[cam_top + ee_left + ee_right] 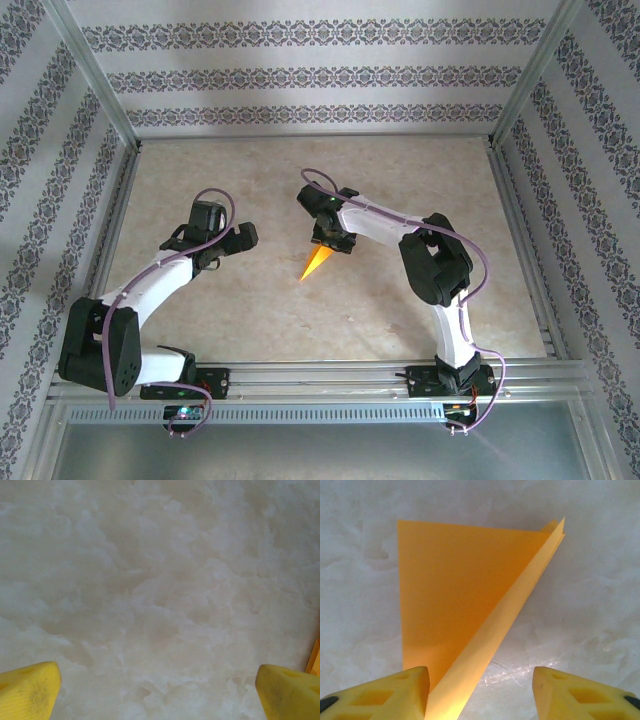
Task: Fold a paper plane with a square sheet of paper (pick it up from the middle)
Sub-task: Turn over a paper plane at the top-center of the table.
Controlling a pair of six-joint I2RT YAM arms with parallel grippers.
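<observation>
The square sheet of paper (460, 595) is bright orange and folded into a narrow pointed paper plane shape with a raised crease. It lies on the table, its sharp tip (312, 265) pointing toward the near left. My right gripper (480, 680) hangs over its wide end (330, 243), jaws apart. The raised fold runs down beside the left finger (405, 690), and bare table shows between the fold and the other finger. My left gripper (245, 237) stands wide open to the left of the paper, with nothing between its fingers (30, 690). A sliver of orange paper (315, 657) shows at the right edge of the left wrist view.
The marble-patterned table (420, 160) is boxed in by an aluminium frame (310, 128) and patterned walls. A metal rail (320, 378) at the near edge carries both arm bases.
</observation>
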